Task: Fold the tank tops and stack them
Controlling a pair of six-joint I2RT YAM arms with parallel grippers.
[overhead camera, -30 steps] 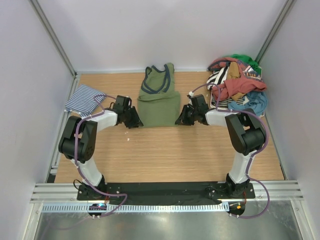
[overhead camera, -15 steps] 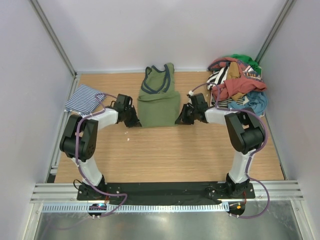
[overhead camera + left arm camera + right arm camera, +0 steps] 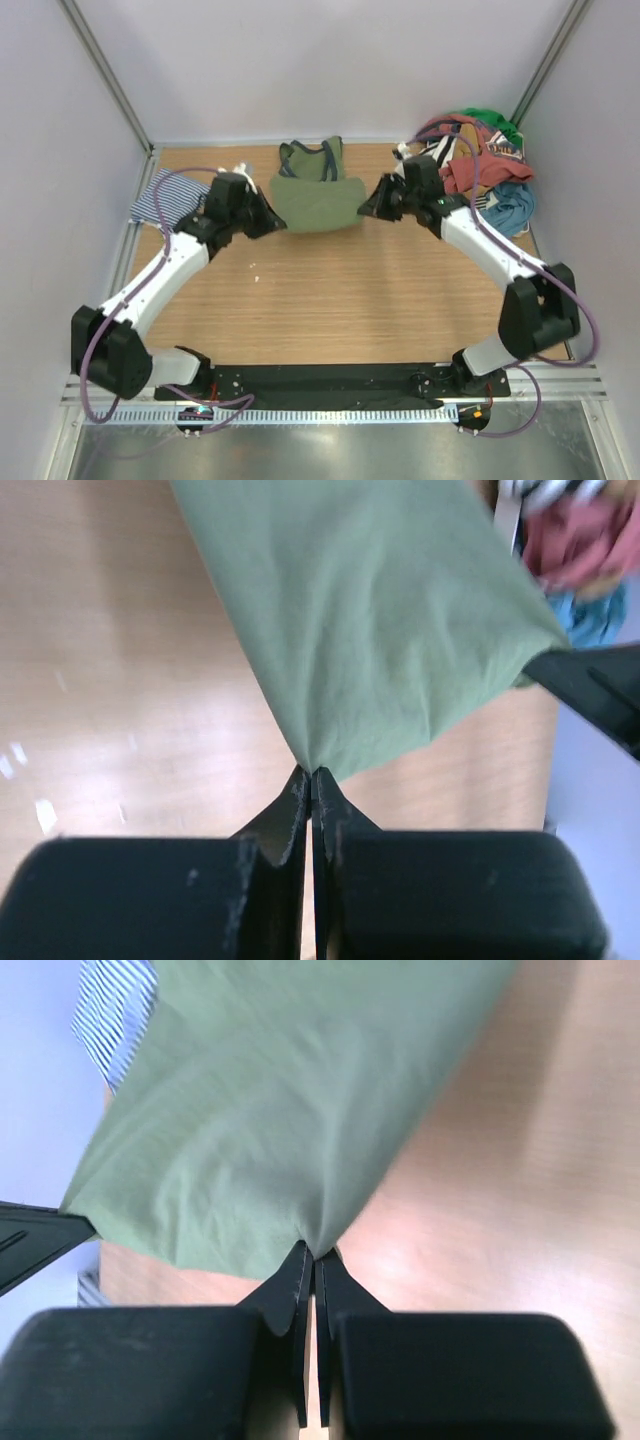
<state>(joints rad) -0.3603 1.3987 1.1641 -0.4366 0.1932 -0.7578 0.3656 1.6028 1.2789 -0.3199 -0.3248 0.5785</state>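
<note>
With left gripper (image 3: 311,777) and right gripper (image 3: 311,1252) clamped on hem corners of the green top (image 3: 318,203), both should be carried level toward its far end and laid square.

Light wooden table (image 3: 340,290), plain white walls (image 3: 330,70), aluminium corner posts (image 3: 107,75), metal rail (image 3: 560,382) along near edge

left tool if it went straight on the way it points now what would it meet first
The olive tank top it is shut on, spread right ahead. Past that cloth, probably the table top, though depth is unclear.
</note>
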